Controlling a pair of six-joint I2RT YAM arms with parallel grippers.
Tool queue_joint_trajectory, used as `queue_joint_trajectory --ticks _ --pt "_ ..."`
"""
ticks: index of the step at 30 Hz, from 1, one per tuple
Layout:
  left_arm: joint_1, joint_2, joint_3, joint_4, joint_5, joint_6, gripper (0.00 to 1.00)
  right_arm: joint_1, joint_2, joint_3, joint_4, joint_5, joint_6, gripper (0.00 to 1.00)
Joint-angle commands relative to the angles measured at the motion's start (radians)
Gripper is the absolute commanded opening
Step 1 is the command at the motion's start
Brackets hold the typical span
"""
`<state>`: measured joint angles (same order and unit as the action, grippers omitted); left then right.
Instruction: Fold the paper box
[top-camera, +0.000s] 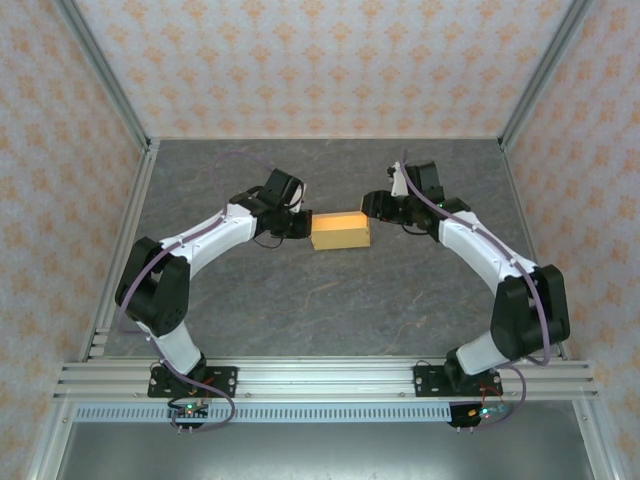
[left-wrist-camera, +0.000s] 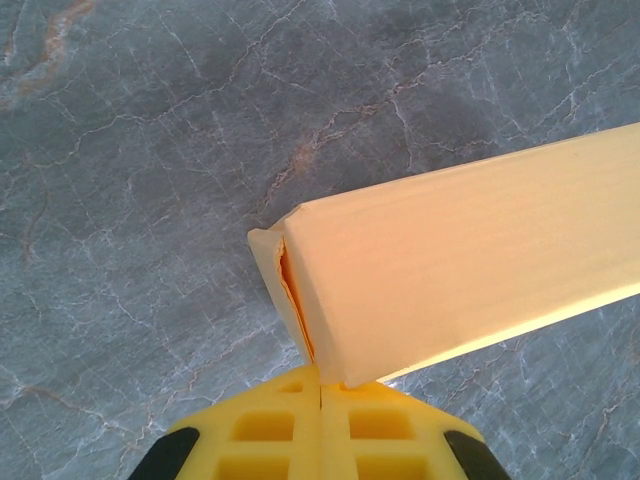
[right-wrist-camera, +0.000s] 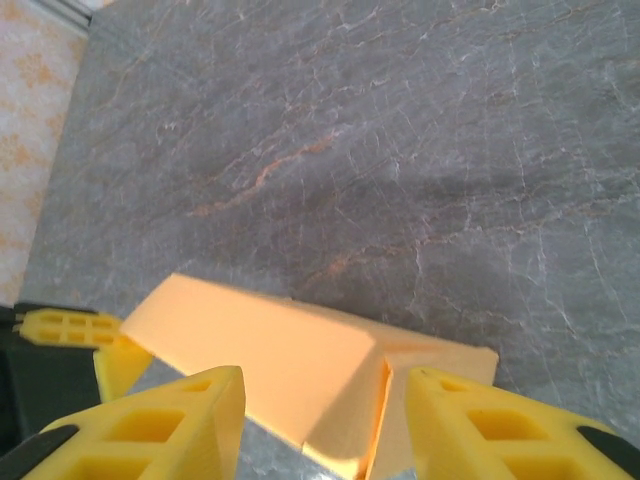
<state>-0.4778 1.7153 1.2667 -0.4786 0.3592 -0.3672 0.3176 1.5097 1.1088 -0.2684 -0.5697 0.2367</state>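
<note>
- Paper box (top-camera: 340, 231): not fully shut; you have its right end flap and gaping left end seam left to press.
- Left jaws shut against that end; right jaws part-open astride the other.

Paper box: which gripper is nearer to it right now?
Left. The left gripper is shut on a corner of the paper box, touching it. The right gripper is open, its fingers straddling the opposite end without clear contact.

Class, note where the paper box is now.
In the top view, the paper box is mid-table, between the left gripper at its left end and the right gripper at its right end.
</note>
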Motion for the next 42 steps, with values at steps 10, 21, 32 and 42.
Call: queue_joint_trajectory --ticks 10,21,32,42 --pt "-0.002 0.017 0.014 -0.085 -0.039 -0.001 0.0 -0.005 0.075 -0.09 0.169 -0.045 0.117 0.47" --pt "-0.015 0.013 0.019 -0.086 -0.046 -0.018 0.01 -0.005 0.098 -0.24 0.342 -0.057 0.202 0.43" --pt "-0.015 -0.053 -0.032 -0.083 -0.065 -0.022 0.28 -0.005 0.095 -0.275 0.361 -0.045 0.202 0.42" --pt "-0.015 -0.1 -0.069 -0.091 -0.065 -0.015 0.36 -0.006 0.097 -0.286 0.368 -0.036 0.203 0.4"
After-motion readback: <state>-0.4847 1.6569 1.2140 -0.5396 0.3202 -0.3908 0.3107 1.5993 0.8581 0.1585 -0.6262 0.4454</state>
